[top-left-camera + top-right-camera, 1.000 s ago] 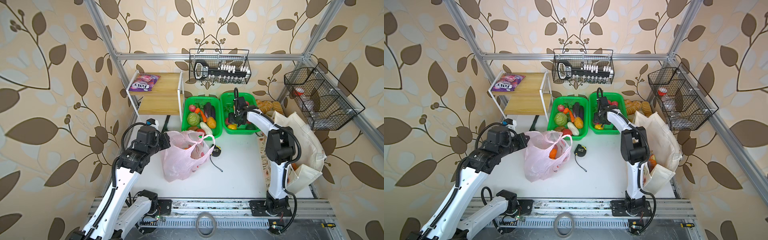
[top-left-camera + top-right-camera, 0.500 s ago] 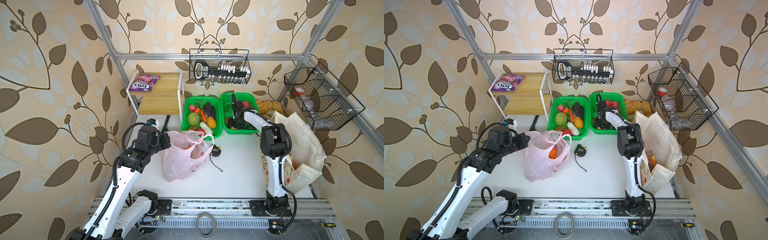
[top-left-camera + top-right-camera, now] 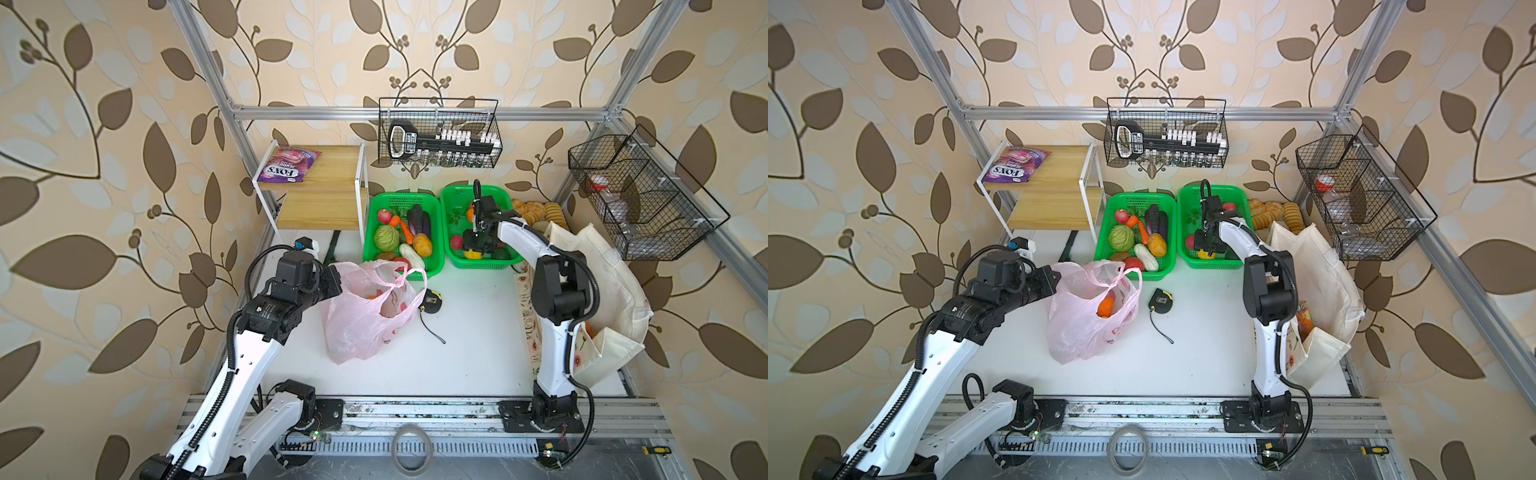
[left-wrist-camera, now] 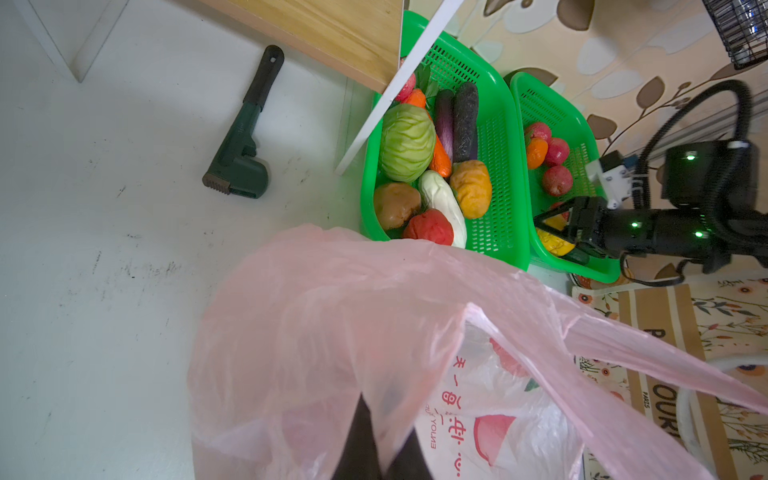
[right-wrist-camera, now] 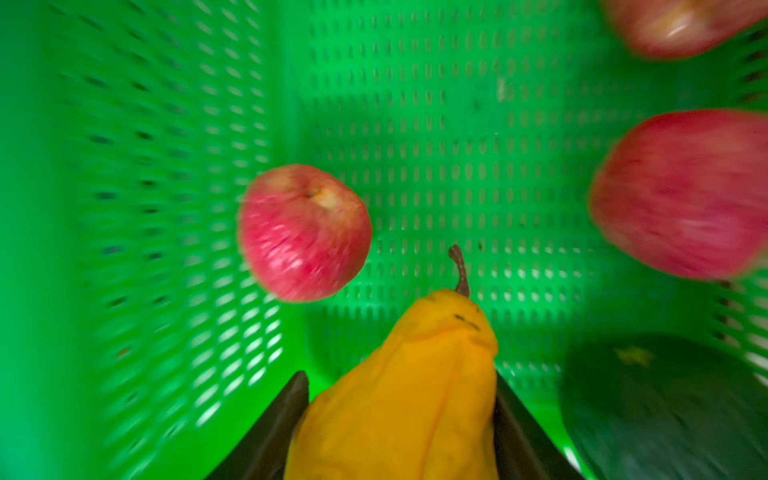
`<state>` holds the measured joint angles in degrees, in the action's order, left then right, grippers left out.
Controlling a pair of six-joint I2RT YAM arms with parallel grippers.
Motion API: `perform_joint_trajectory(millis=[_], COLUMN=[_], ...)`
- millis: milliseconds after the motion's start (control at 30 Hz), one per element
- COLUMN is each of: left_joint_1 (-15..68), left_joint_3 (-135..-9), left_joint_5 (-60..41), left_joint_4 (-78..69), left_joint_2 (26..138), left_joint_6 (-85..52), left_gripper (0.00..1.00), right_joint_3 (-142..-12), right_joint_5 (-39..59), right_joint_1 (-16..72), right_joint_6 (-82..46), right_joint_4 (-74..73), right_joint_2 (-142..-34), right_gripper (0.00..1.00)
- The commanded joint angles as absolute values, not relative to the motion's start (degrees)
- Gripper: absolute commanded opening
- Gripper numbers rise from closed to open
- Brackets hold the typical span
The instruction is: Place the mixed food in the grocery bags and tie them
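My right pincer (image 5: 401, 377) straddles yellow pear (image 5: 432, 332), lower centre, in green basket (image 5: 415, 124); cannot tell if gripped. Squeeze mid-body, lift straight. Left pincer (image 4: 384, 419) clenched on pink bag (image 4: 332, 311) rim.

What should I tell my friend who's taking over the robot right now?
Left end effector: shut on the rim of the pink bag.
Right end effector: in the right green basket, straddling the yellow pear; grip unclear.
Done: an orange and other food sit in the pink bag.
To do: apples, vegetables, FOX'S packet on the shelf, canvas tote at the right, tying both bags.
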<state>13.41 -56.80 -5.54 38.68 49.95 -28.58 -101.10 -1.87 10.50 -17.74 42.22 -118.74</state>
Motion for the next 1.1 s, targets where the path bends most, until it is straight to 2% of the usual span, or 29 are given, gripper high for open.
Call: perform_joint_trajectory(millis=[0,300,633,867,1067], left_joint_1=[12.83,12.83,12.83,12.83,12.83], left_joint_3=[-57.13,-57.30,-56.61,-56.51,-55.83], left_joint_5=[-5.84,-6.79,-8.11,-8.51,-9.77], left_joint_4=[36.74,37.71,37.67,37.35,36.35], left_joint_2=[49.43,48.06,47.20,47.21,47.35], left_joint_6=[-29.26,-29.84,-30.90,-31.44,-32.25], left_gripper=[0.00,0.00,0.00,0.00,0.00], right_joint_3=[-97.83,-85.69,-69.42,-58.44,-55.33], right_joint_5=[-0.88,8.06,16.63,21.24,27.77], right_joint_1=[11.15,15.33,26.52,34.17,39.07], right_joint_6=[-18.25,-20.13,-18.98,-19.24,-22.03], right_joint_4=[38.36,32.84,28.36,25.96,15.98], right_joint_2=[-110.90,-95.70,-77.32,-69.36,-67.20], right_gripper=[0.49,0.49,0.48,0.47,0.45])
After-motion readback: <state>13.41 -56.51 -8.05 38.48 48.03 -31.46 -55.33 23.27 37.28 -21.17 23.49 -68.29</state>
